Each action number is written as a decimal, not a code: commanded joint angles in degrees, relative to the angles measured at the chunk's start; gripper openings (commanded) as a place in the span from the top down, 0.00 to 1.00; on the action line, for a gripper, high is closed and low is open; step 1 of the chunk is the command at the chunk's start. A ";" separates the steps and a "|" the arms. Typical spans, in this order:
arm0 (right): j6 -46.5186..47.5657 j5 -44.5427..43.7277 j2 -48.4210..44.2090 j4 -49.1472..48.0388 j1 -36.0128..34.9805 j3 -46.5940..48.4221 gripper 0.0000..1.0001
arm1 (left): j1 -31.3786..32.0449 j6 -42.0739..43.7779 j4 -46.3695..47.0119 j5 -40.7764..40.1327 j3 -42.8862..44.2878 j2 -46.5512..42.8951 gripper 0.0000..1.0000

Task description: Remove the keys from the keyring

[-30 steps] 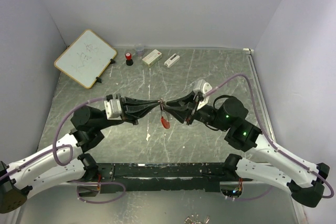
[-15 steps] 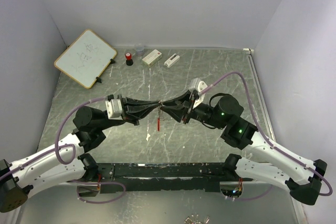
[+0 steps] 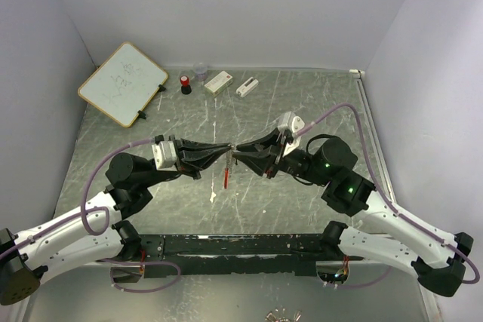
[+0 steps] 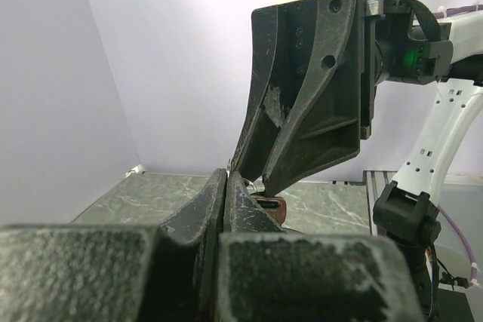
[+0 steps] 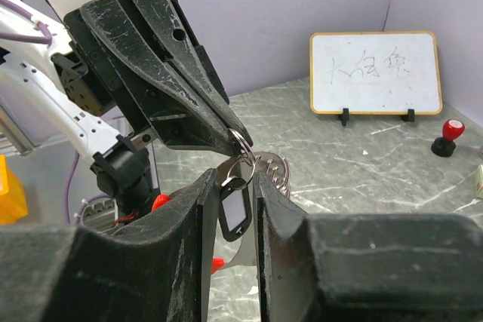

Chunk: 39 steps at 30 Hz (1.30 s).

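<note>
Two grippers meet tip to tip above the middle of the table. Left gripper: jaws pressed almost together, pinching the silvery loop of the keyring. Right gripper: jaws narrowly parted, clasping a black tag that hangs from the same loop. Red clip: dangling beneath the meeting fingertips.

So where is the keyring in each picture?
Top view: the keyring hangs in the middle, where the left gripper and right gripper meet.
Left wrist view: low centre, only a reddish bit of the keyring peeks past the fingertips.
Right wrist view: centre, the keyring sits just above the near fingers.
Shared landmark: the whiteboard, in the top and right wrist views only.
</note>
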<state>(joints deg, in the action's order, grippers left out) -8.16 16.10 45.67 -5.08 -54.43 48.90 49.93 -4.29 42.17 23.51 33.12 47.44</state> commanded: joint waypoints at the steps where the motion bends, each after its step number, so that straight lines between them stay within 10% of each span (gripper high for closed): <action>1: -1.10 1.23 0.27 -0.72 0.11 0.67 0.75 | -0.46 -0.50 3.70 -1.26 -0.25 -0.38 0.93; 21: -1.61 1.99 2.01 -3.12 0.08 -0.74 0.65 | -0.46 -2.40 7.43 0.00 -1.03 0.09 0.93; 39: -1.74 0.78 3.90 -4.16 -0.19 -0.63 0.83 | -0.54 -3.88 8.98 0.21 -1.89 1.10 0.93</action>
<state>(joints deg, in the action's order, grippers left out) -9.98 17.28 49.45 -7.11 -54.46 48.10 49.69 -7.40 48.23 23.42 31.68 48.77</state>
